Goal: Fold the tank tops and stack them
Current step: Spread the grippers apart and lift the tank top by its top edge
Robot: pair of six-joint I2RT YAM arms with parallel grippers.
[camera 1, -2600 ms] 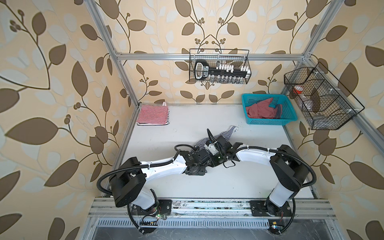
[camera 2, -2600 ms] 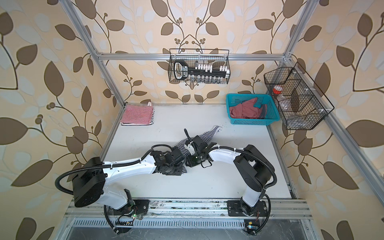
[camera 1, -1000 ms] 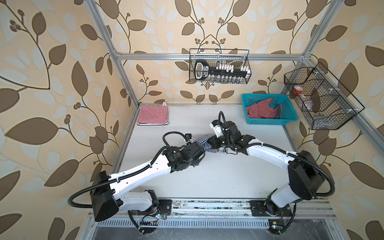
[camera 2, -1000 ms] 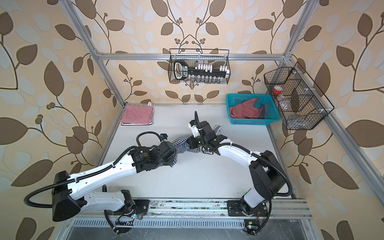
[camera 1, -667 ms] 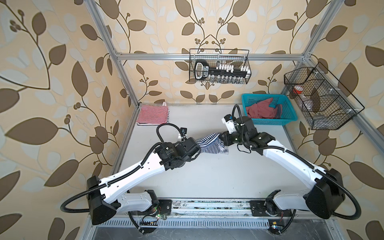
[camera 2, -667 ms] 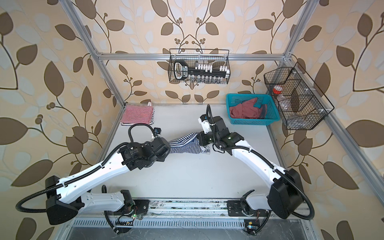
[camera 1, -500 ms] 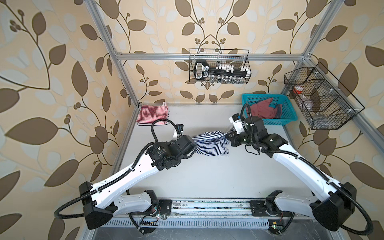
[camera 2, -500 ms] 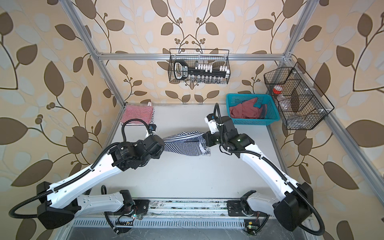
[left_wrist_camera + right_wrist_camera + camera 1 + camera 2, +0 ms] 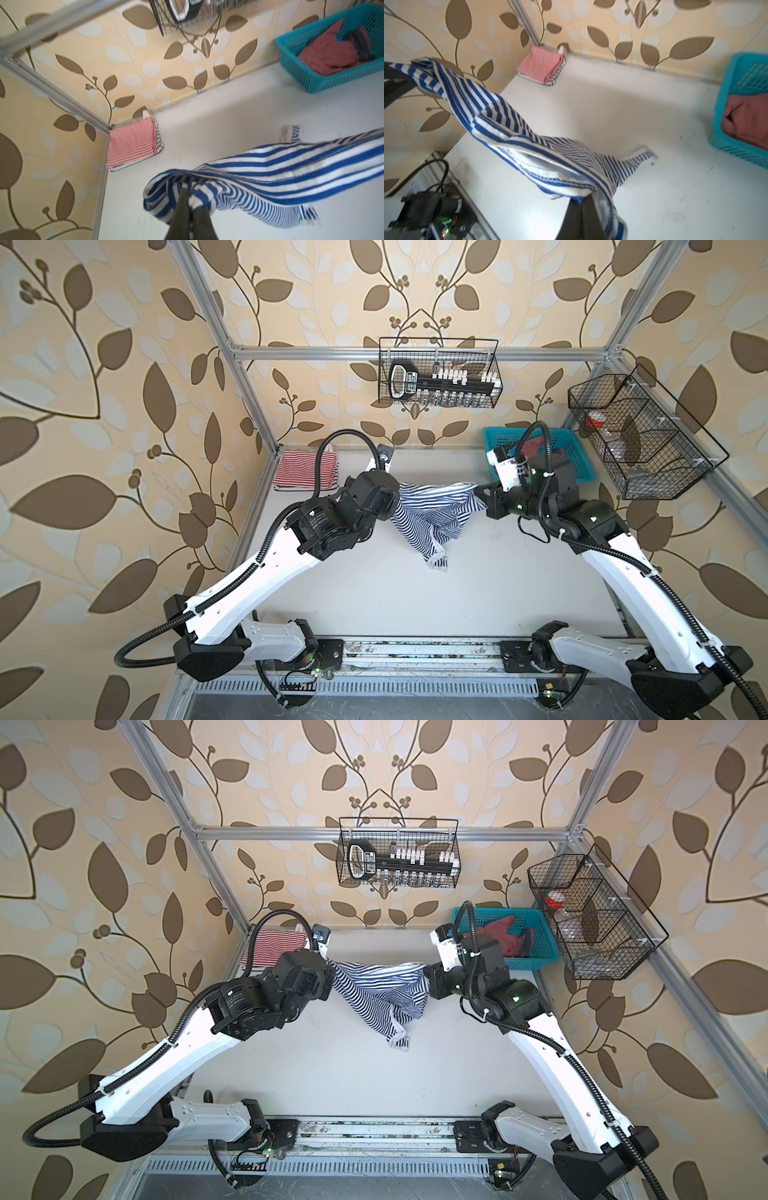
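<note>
Leaf-patterned wallpaper [image 9: 104,364] surrounds a white tabletop [image 9: 457,597]

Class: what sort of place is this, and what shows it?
Probably a robot training cell, not a home: an aluminium frame holding wallpapered panels, a left arm and right arm bolted to a rail, a navy-striped tank top between them.

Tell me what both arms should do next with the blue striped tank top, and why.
Probably lower both together and lay it flat on the table. The left gripper and right gripper each pinch an edge of the navy-striped tank top, stretched between them, with only its hanging strap reaching the table.
</note>
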